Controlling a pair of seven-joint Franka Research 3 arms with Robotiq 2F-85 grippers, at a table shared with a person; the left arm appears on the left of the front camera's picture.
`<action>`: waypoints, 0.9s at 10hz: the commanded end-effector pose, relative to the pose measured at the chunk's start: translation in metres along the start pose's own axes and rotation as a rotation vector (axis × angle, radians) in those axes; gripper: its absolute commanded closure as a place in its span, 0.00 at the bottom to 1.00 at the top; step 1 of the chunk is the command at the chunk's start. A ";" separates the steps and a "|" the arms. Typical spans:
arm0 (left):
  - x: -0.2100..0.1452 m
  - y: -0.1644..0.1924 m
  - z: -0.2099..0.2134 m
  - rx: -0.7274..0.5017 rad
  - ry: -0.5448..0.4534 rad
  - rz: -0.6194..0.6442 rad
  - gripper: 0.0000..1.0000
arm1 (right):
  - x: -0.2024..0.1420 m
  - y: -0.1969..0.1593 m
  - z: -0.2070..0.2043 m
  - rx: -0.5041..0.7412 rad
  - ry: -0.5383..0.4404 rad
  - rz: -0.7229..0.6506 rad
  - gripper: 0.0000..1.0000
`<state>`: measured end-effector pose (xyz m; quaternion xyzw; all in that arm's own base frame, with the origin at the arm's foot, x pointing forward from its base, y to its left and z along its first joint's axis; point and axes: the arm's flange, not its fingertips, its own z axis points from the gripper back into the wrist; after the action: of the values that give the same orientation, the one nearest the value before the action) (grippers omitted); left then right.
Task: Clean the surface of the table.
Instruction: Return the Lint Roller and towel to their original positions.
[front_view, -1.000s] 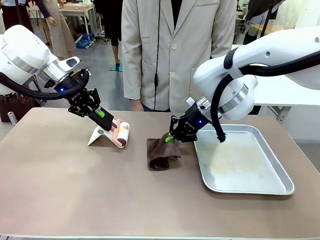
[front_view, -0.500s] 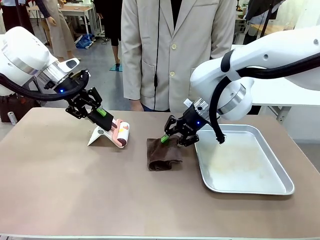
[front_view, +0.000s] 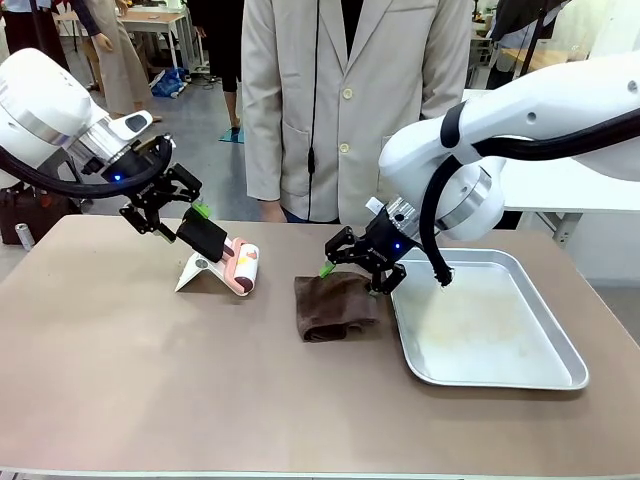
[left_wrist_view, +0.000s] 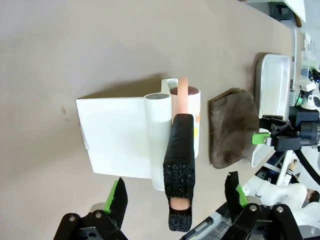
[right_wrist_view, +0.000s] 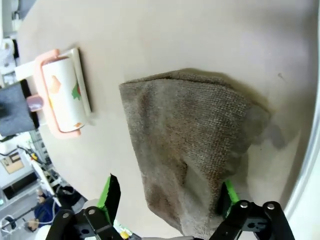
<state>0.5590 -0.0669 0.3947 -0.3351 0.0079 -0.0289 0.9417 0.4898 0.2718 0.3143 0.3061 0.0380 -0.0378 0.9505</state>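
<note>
Both sets of jaws are seen spread apart, with nothing held between them. On the left gripper the jaws are released around the black-wrapped handle of a lint roller, which is propped on a white stand; in the left wrist view the handle is seen between the green-padded fingers without being touched. On the right gripper the jaws are held wide just above a brown cloth, which is laid folded on the taupe worktop just beside a silver metal tray. In the right wrist view the cloth is framed by the two fingers. A person in a beige coat is stood at the far edge of the worktop
</note>
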 end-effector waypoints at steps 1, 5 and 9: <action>-0.012 -0.001 0.014 -0.027 -0.051 -0.042 0.00 | -0.001 0.025 0.006 -0.092 -0.013 0.079 0.00; -0.040 -0.008 0.060 -0.078 -0.138 -0.113 0.00 | -0.010 0.050 0.043 -0.274 -0.098 0.109 0.00; -0.083 0.005 0.110 -0.307 -0.144 -0.200 0.00 | -0.041 0.022 0.121 0.069 -0.193 0.098 0.00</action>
<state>0.4950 -0.0013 0.4839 -0.4256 -0.0943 -0.0747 0.8969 0.4781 0.2530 0.4331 0.2614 -0.0637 -0.0234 0.9628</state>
